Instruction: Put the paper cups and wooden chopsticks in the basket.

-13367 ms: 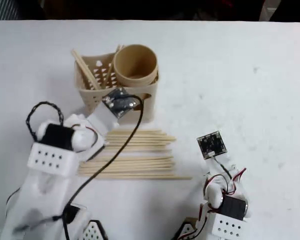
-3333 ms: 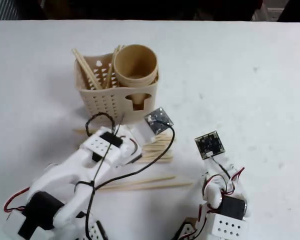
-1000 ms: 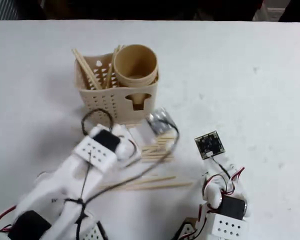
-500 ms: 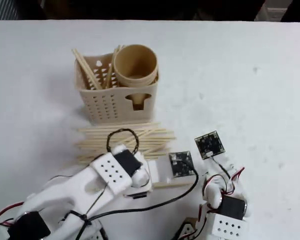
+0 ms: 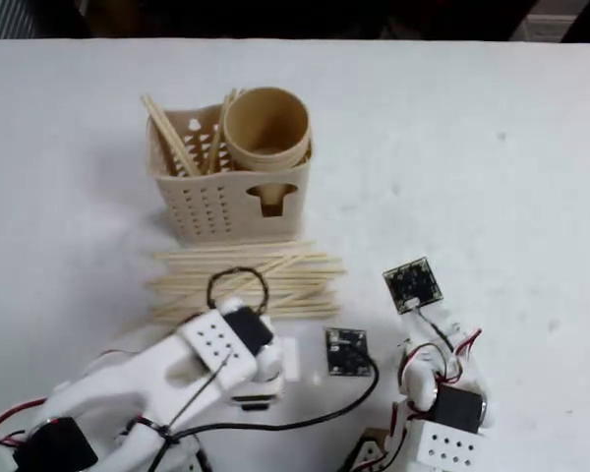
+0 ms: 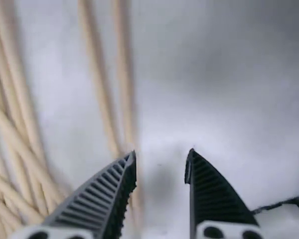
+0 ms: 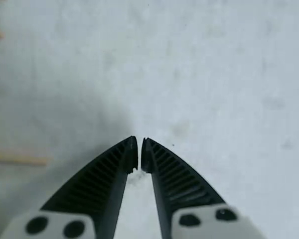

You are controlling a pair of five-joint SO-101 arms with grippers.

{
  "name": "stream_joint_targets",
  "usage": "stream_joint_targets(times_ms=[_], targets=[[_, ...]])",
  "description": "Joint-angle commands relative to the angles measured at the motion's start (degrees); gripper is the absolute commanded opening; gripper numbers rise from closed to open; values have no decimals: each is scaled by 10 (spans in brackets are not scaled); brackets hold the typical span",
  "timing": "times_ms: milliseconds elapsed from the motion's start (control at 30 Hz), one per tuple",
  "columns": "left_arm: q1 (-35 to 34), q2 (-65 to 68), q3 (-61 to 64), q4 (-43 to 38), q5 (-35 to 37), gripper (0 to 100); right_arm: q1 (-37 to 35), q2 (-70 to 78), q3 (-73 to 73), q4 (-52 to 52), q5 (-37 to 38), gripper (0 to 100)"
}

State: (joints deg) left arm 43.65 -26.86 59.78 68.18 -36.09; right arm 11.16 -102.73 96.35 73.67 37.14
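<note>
**Chopsticks lying loose beside the basket**

On the white counter, the perforated basket is holding a paper cup and some chopsticks. A chopstick pile is lying just beside it. The left jaws are hovering narrowly parted at the pile's edge, and the right jaws are resting closed and empty.

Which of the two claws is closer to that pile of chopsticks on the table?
The left. The left gripper hangs open right at the edge of the loose chopsticks; the right gripper sits shut over the table, apart from the pile.
</note>
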Motion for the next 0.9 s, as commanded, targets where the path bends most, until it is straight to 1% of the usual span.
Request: stream_joint_targets(times_ms=[0,100,267,333,433,500,600,700,867], targets=[[-39,-15,18,-38,-9,176,-7,-6,5,1,4,33],[-58,-15,22,-46,-9,167,-7,-6,5,1,4,33],[-87,-15,38,-87,-6,94,-7,-6,5,1,4,33],[-91,-15,47,-105,-6,77,-7,-6,5,1,4,33],[-94,-15,45,-109,-4,59,-7,-6,5,1,4,33],[-106,-15,36,-110,5,52,-7,-6,5,1,4,33],[-148,-15,15,-110,38,53,-7,-6,5,1,4,33],[-181,-15,-2,-111,42,53,-7,-6,5,1,4,33],[-200,-15,7,-154,44,53,-7,-6,5,1,4,33]])
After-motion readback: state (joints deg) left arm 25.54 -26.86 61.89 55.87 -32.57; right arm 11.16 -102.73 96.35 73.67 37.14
